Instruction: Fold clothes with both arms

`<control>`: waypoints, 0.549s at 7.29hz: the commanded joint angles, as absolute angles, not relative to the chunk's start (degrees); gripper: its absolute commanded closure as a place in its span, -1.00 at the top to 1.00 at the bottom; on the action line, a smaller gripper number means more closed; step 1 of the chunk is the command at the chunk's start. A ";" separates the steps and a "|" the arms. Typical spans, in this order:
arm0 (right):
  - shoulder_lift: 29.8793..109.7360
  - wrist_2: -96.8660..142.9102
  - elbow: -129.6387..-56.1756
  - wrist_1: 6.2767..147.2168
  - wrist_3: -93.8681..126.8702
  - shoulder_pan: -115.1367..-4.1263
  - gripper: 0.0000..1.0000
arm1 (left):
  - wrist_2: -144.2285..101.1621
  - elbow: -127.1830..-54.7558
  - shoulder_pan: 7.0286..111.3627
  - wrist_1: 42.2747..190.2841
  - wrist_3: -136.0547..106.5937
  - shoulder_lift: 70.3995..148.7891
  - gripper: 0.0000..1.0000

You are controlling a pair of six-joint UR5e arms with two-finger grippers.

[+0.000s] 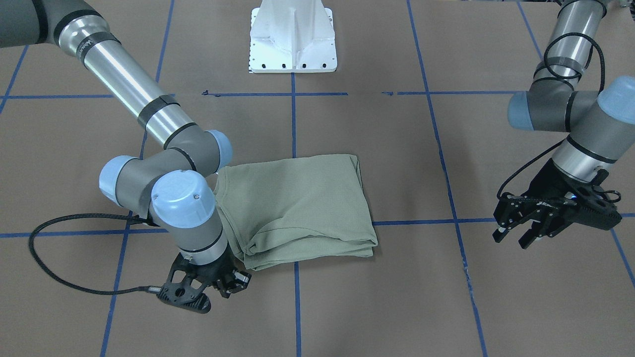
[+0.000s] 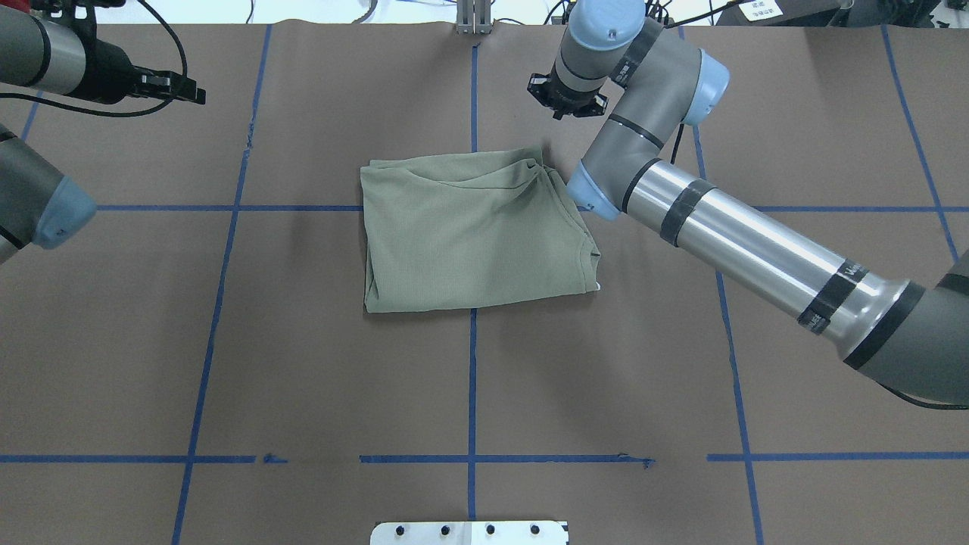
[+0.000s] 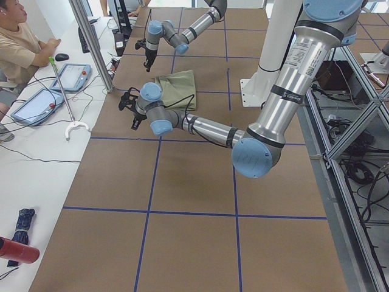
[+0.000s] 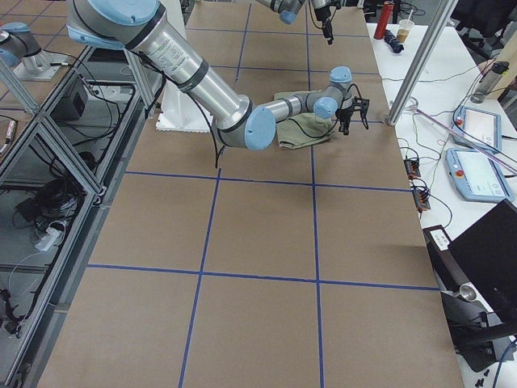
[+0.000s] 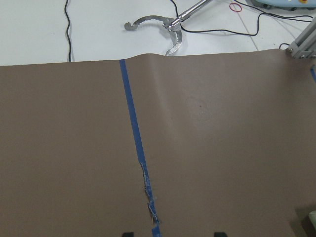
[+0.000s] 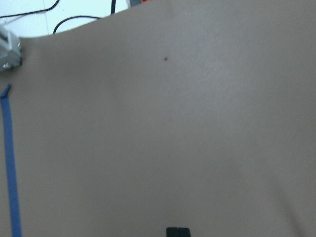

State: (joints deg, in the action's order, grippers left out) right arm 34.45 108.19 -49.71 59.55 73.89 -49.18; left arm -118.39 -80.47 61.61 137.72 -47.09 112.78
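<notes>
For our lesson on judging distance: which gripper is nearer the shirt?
Right. The right gripper hangs just off a corner of the shirt, on the operators' side; the left gripper is far off to the other side, over bare table.

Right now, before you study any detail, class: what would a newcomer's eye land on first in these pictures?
A sage-green shirt, folded into a rectangle, lies in the middle of the brown table with its blue tape lines. The big silver right arm reaches in beside it, with the right hand shut close by the shirt's corner. The left hand hangs open well off to the side.
</notes>
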 commanded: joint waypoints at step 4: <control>59.96 124.27 -73.58 72.11 49.92 -63.87 -1.00 | -129.00 -80.33 67.83 137.72 -42.49 108.04 0.19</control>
